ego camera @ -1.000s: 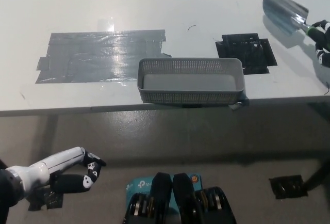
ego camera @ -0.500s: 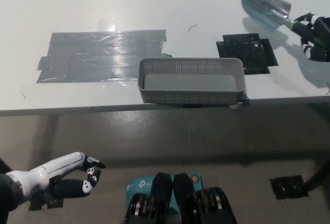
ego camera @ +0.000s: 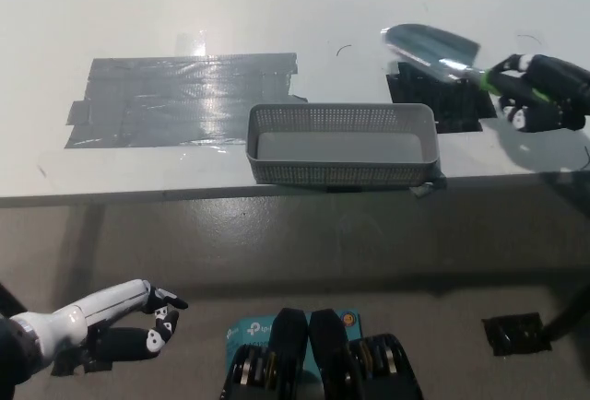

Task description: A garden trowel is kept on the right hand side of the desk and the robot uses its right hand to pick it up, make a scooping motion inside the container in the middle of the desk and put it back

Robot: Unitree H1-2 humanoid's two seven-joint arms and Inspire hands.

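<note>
My black right hand [ego camera: 542, 91] is shut on the green handle of the garden trowel [ego camera: 431, 50]. It holds the trowel above the desk, with the shiny metal blade pointing left over the black tape patch [ego camera: 442, 96]. The blade hangs just behind the right end of the grey mesh container [ego camera: 341, 143], which stands at the desk's front edge in the middle and looks empty. My white left hand [ego camera: 111, 322] rests low at the lower left, below the desk edge, with its fingers loosely apart and nothing in it.
A large patch of grey tape [ego camera: 180, 98] covers the desk left of the container. The white desk [ego camera: 277, 4] ends at a front edge just below the container. A small black patch [ego camera: 514, 334] lies on the floor at the lower right.
My right hand has carried the trowel leftward and slightly up, from the desk's far right to just behind the container's right end. The left hand has sunk a little.
</note>
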